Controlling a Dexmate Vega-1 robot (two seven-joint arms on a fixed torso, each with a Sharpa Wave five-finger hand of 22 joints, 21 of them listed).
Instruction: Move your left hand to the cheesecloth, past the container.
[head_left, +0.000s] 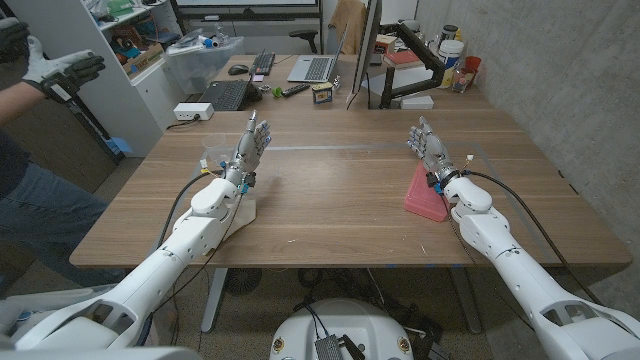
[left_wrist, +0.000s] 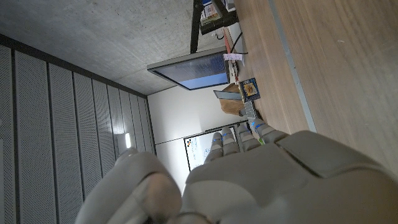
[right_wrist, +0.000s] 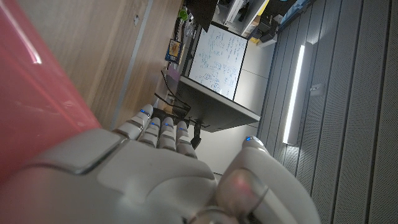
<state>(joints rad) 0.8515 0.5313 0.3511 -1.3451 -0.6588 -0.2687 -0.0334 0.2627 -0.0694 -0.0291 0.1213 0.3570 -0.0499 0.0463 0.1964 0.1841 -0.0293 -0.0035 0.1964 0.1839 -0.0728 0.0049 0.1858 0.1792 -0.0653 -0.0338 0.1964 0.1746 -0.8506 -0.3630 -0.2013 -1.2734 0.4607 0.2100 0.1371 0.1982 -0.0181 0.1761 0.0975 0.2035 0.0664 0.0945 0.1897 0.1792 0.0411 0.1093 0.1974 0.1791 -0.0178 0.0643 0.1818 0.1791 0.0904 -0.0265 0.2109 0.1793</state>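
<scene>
My left hand (head_left: 250, 148) stands over the left part of the wooden table (head_left: 340, 195), fingers straight and apart, holding nothing. A cream cheesecloth (head_left: 244, 210) lies under my left forearm, nearer the front edge than the hand. A pink container (head_left: 424, 192) lies on the right side, beside my right wrist. My right hand (head_left: 431, 150) is raised just beyond it, fingers spread and empty. The left wrist view has the back of my left hand (left_wrist: 249, 180) beside bare wood. In the right wrist view the pink container (right_wrist: 31, 81) lies right alongside my right hand (right_wrist: 155, 168).
A clear plastic cup (head_left: 211, 160) lies on the table just left of my left hand. Laptops (head_left: 313, 68), a keyboard and a monitor stand on a second table behind. A person with a gloved hand (head_left: 60, 66) stands at the far left.
</scene>
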